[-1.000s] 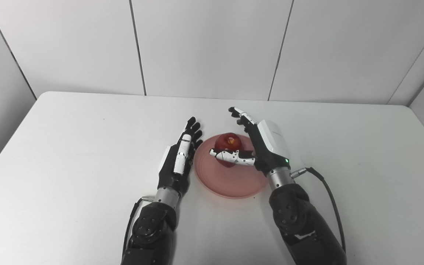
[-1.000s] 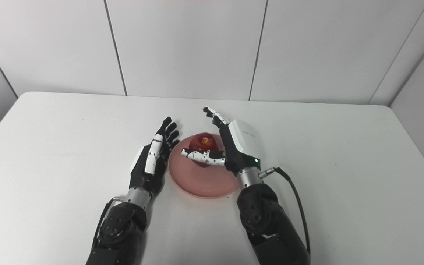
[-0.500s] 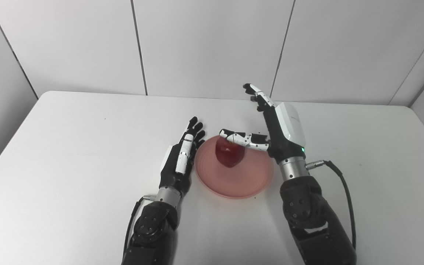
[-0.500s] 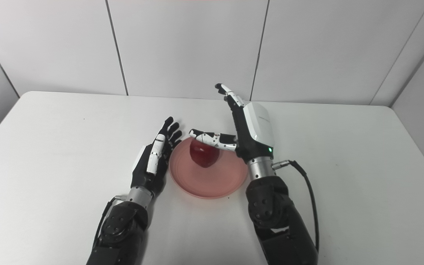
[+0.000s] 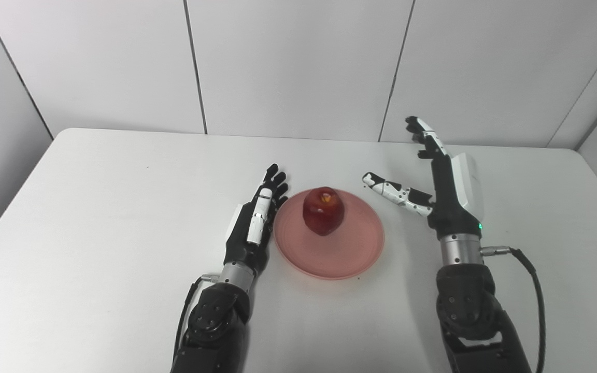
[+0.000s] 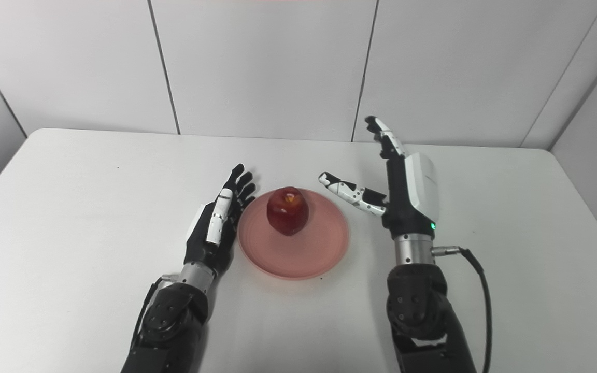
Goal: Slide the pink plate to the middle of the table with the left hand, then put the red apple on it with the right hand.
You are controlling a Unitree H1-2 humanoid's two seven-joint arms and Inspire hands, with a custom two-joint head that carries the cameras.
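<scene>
Where the left eye view applies, one red apple (image 5: 323, 210) sits upright on one pink plate (image 5: 347, 257), midway between the side edges of the surface (image 5: 96, 207). Both task steps appear complete.

Right eye view: left hand (image 6: 214, 226) lies just beside the plate rim, fingers (image 6: 241, 182) released. Right hand (image 6: 406, 194) hangs apart from the plate, fingers spread, grasping nothing.

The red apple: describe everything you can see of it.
The red apple is dark red and glossy, with a yellowish patch around its top dimple. It stands upright on the pink plate, slightly behind centre. Nothing else touches it: the left hand lies beside the plate's rim, and the right hand is open, apart to its right.
</scene>
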